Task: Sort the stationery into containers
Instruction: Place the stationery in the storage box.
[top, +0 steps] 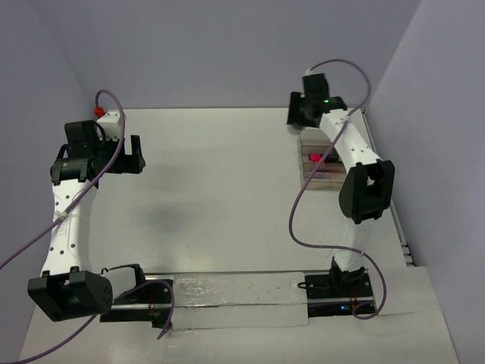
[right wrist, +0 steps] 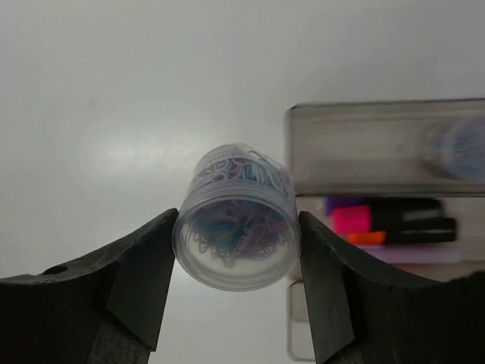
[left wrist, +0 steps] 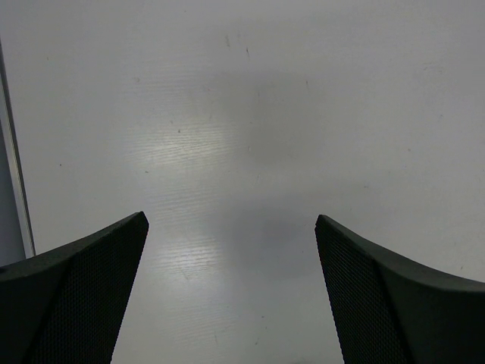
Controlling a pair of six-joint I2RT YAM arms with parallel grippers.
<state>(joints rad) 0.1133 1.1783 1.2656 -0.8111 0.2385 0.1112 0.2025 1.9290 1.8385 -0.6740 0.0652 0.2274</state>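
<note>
My right gripper (right wrist: pixel 237 222) is shut on a small round see-through tub (right wrist: pixel 242 189) full of coloured paper clips, held just left of the clear tray (right wrist: pixel 364 144). One tray compartment holds black highlighters (right wrist: pixel 409 220) with purple, pink and orange caps. A blurred second round piece (right wrist: pixel 458 148) lies in the farther compartment. From above, the right gripper (top: pixel 303 114) hangs at the tray's (top: pixel 311 144) far end, and the arm hides much of it. My left gripper (top: pixel 129 155) is open over bare table at the left, with nothing between its fingers (left wrist: pixel 91 280).
A white bracket with a red plug sits on my left arm's wrist at the back left. A clear plastic strip (top: pixel 235 299) lies along the near edge between the arm bases. The table's left edge (left wrist: pixel 15 174) runs close to the left gripper. Walls close in on three sides.
</note>
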